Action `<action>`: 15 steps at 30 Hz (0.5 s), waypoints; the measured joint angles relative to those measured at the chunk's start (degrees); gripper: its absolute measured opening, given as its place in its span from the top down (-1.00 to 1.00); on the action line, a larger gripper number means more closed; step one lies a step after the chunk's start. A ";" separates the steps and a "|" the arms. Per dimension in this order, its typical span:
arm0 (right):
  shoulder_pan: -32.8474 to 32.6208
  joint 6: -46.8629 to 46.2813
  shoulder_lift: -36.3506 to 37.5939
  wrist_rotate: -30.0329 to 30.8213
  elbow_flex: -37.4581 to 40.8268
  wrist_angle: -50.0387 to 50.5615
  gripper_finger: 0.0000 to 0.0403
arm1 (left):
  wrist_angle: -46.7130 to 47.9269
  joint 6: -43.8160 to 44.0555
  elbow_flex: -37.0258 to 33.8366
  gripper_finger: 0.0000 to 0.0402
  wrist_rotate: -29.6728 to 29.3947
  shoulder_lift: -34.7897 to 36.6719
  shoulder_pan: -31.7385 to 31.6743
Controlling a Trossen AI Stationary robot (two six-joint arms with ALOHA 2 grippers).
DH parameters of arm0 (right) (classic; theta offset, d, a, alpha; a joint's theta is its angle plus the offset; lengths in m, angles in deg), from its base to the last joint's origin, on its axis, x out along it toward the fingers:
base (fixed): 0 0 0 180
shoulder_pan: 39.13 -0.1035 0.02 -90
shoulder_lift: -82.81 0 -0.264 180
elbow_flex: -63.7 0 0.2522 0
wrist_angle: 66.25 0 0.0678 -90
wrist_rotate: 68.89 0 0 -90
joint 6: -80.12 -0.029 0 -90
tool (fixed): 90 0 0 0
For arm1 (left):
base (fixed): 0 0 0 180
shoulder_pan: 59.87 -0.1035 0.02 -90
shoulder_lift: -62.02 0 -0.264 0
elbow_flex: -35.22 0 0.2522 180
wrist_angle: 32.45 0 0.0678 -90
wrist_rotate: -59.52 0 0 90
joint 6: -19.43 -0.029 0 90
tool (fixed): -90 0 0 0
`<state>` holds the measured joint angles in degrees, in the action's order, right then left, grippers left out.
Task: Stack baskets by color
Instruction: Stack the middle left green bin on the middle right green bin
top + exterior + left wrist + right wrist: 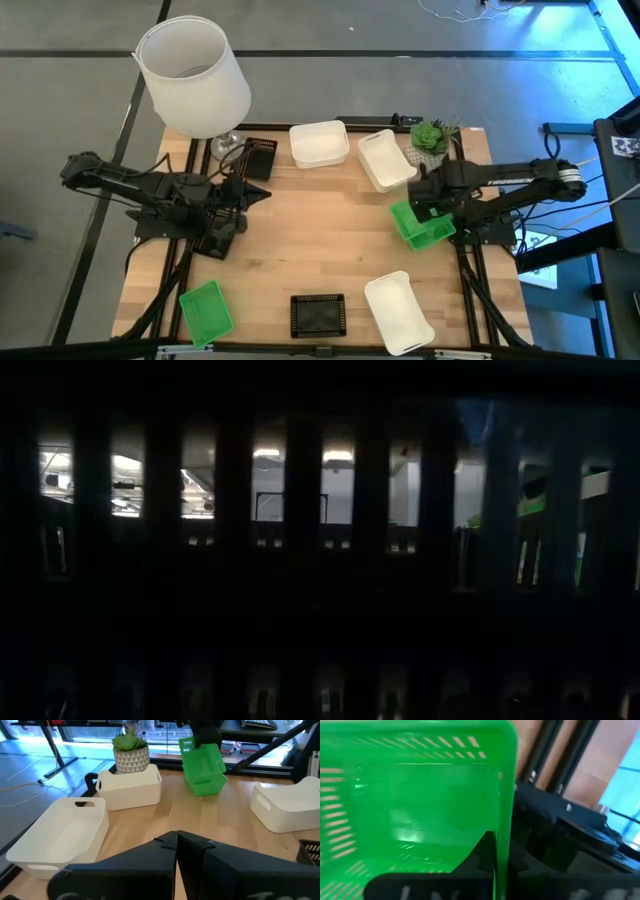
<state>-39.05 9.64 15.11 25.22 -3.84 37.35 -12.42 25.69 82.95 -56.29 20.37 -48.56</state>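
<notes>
My right gripper (pixel 424 203) is shut on a green basket (pixel 422 226) at the table's right edge, and that basket also shows tilted in the left wrist view (pixel 202 767). A second green basket (pixel 207 309) lies at the near left corner. Two white baskets (pixel 320 144) (pixel 385 160) sit at the far edge, and a third white basket (pixel 398 312) lies near right. One black mesh basket (pixel 258 157) sits far left and another black mesh basket (pixel 317 314) lies at the near edge. My left gripper (pixel 176 847) is shut at mid-left, pointing level toward the right, holding nothing. My right gripper holds the green basket by one side wall at its rim (pixel 504 827), one finger (pixel 477 857) inside the basket and the other outside. The fingers come from above, pointing steeply down. The basket hangs tilted below them; whether its lower edge touches the table I cannot tell.
A large white lampshade (pixel 195 75) stands at the far left corner, and a small potted plant (pixel 432 138) at the far right beside a white basket. The low view is dark behind black mesh bars (pixel 300 510). Bare wood lies in the table's middle (pixel 330 230).
</notes>
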 joint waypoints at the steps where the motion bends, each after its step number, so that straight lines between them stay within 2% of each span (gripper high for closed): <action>1: 0.02 -0.04 0.04 -0.65 1.01 -0.26 1.00 | 0.00 0.42 0.02 1.00 0.02 0.00 -0.17; 6: 0.00 0.10 0.00 -2.62 3.86 -4.85 1.00 | 0.06 0.90 0.02 1.00 0.00 0.00 -0.59; 15: 0.01 2.89 -0.01 -7.20 4.22 -17.56 1.00 | 0.15 1.10 0.00 1.00 0.00 0.02 -0.59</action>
<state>-39.04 12.54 15.09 18.02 0.38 19.79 -12.27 26.79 82.95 -56.29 20.39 -49.15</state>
